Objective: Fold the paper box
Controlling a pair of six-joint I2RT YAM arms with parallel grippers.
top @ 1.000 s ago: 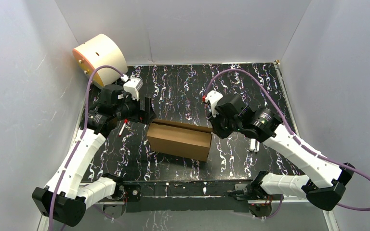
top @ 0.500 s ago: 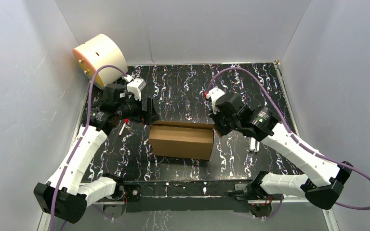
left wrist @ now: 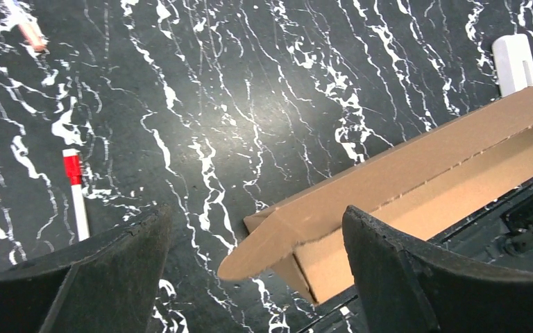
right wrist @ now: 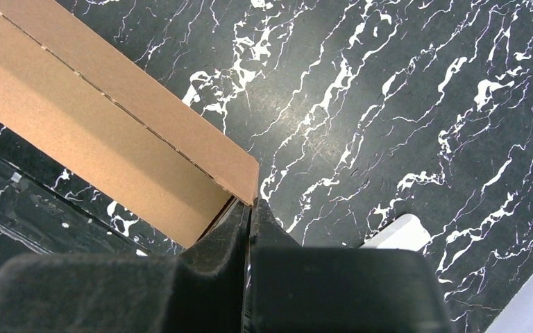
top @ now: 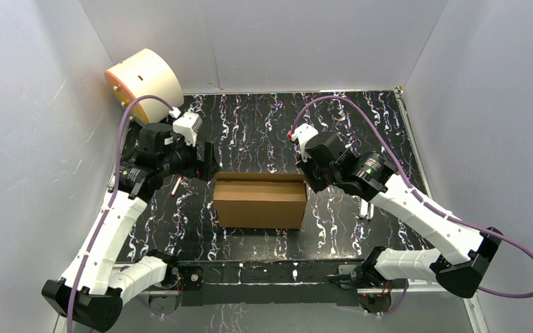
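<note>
The paper box (top: pixel 258 205) is brown cardboard, folded into a shallow open box in the middle of the black marbled table. My left gripper (top: pixel 210 161) hovers open just above its far left corner. In the left wrist view a rounded flap of the box (left wrist: pixel 416 180) juts out between the wide-apart fingers (left wrist: pixel 111 277) without touching them. My right gripper (top: pixel 308 182) sits at the box's far right corner. Seen from the right wrist, the gripper (right wrist: pixel 251 205) is pressed together on the corner edge of the box wall (right wrist: pixel 97 118).
A cream drum with an orange face (top: pixel 144 82) leans in the back left corner. A red-and-white pen (top: pixel 175 186) lies left of the box. A small white piece (top: pixel 366 208) lies right of it. Grey walls enclose the table on three sides.
The box has swung from askew to square with the table's front edge. My right gripper has closed on its right corner and moved slightly toward the back. The left gripper shifted slightly and stayed open.
</note>
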